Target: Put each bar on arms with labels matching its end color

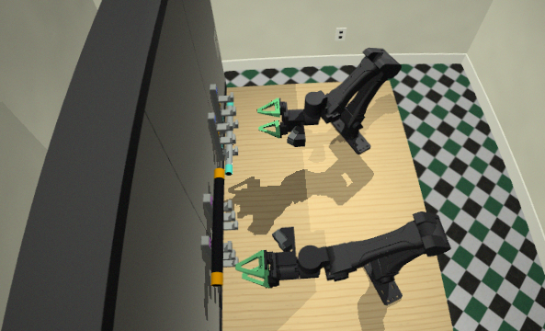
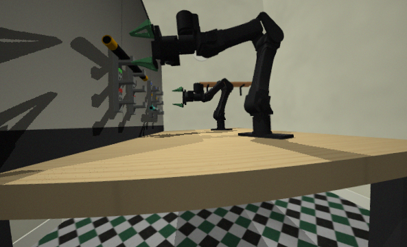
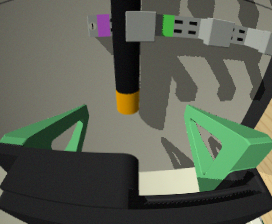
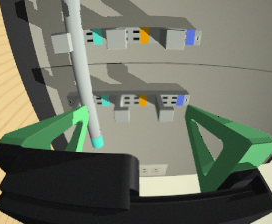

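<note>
Two matte black arms (image 1: 369, 250) (image 1: 352, 87) (image 2: 230, 38) (image 2: 220, 94) with smooth, rounded links; stubby cylindrical housings at the wrists; flat black base plates with small holes; each gripper (image 1: 255, 269) (image 1: 269, 119) (image 2: 142, 46) (image 2: 178, 97) (image 3: 137, 120) (image 4: 137, 120) has a black body and green, pointed, triangular fingers, hollow in the middle.
</note>
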You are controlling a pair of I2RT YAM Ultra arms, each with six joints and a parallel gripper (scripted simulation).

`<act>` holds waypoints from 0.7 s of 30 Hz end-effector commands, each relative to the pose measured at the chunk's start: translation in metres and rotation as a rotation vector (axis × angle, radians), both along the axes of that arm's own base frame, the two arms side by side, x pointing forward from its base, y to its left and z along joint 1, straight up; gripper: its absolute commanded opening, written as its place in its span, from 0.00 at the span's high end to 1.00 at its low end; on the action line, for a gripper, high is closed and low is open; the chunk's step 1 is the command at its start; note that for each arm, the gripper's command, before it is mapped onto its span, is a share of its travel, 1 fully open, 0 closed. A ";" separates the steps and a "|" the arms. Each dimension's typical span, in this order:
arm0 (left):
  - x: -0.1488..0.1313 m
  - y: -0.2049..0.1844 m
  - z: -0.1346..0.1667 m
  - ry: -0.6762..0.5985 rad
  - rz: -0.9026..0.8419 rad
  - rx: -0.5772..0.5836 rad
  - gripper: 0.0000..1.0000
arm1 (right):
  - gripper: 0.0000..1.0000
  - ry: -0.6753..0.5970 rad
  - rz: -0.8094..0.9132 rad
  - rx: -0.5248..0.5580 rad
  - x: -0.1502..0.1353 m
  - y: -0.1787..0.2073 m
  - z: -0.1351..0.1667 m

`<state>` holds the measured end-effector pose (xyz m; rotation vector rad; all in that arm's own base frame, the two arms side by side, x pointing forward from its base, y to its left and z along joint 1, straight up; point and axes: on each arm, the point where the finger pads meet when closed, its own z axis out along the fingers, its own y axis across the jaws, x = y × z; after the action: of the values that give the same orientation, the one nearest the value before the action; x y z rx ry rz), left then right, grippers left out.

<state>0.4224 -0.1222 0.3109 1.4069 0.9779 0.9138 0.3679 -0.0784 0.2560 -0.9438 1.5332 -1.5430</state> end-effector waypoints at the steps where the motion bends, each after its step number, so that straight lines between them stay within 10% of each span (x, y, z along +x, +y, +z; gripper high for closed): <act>1: 0.005 -0.001 0.025 -0.059 0.000 -0.017 0.00 | 0.00 0.011 -0.019 0.000 -0.001 -0.006 -0.007; 21: 0.028 -0.009 0.033 -0.059 0.000 -0.017 0.00 | 0.00 0.011 -0.019 0.000 -0.001 -0.006 -0.007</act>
<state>0.4455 -0.1270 0.3218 1.3975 0.9734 0.9216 0.3679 -0.0784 0.2560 -0.9438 1.5332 -1.5430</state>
